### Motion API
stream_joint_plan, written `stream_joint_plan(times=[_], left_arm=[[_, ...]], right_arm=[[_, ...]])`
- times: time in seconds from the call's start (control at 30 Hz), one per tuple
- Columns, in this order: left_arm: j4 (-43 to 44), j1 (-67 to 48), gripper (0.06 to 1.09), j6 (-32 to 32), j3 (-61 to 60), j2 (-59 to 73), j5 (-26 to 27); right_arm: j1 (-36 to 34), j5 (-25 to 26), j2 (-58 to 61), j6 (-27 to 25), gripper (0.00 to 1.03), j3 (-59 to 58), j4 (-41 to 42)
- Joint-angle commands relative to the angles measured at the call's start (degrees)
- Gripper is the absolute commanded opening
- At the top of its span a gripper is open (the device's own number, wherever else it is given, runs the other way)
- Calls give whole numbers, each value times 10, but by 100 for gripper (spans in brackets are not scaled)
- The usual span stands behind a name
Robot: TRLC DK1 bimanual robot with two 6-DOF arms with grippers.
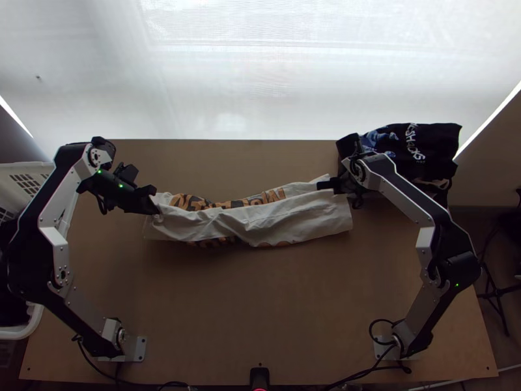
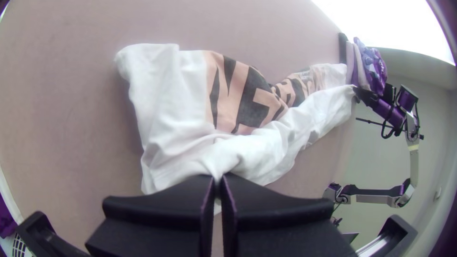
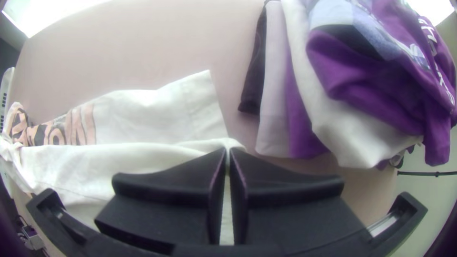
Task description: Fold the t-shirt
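Note:
The white t-shirt (image 1: pixel 280 223) with an orange-and-black print lies as a long, narrow, wrinkled band across the upper middle of the table, one layer folded over part of the print. My left gripper (image 1: pixel 156 207) is at its left end; in the left wrist view the left gripper (image 2: pixel 218 180) is shut on a pinch of the white cloth (image 2: pixel 166 119). At the other end is my right gripper (image 1: pixel 319 186), and the right wrist view has the right gripper (image 3: pixel 227 153) shut on the shirt's upper fold (image 3: pixel 162 151). The cloth spans between both.
A pile of folded clothes (image 1: pixel 417 153), dark with a blue print on top, stands at the table's back right, close beyond my right gripper. A white basket (image 1: pixel 26 176) is at the left edge. Bare tabletop (image 1: pixel 260 306) stretches between the arm bases.

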Motion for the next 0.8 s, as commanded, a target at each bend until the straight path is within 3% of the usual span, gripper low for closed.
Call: stream_joint_plan(times=[0.0,0.23,0.3,0.43,0.47,0.53,0.57,0.67,0.77], left_arm=[[-4,-3,9,-2,13,24,-3],[7,5,9,-5,-12,51,-35],[17,7,9,-8,-23,54,-35],[30,2,9,-8,-30,47,-35],[35,2,9,-8,-29,47,-35],[43,0,9,-10,-27,47,-35],[43,-3,9,-10,-27,48,-35],[48,-12,9,-10,-30,48,-35],[52,-14,9,-10,-33,49,-35]], right_arm=[[5,43,-11,11,3,-10,2],[-3,70,-48,26,3,-40,16],[-6,71,-58,25,8,-44,18],[-13,71,-74,17,32,-48,21],[-14,71,-76,13,43,-49,22],[-16,70,-77,6,76,-50,21],[-17,70,-77,4,84,-50,21],[-19,70,-89,1,97,-54,21],[-20,70,-120,-1,99,-57,21]])
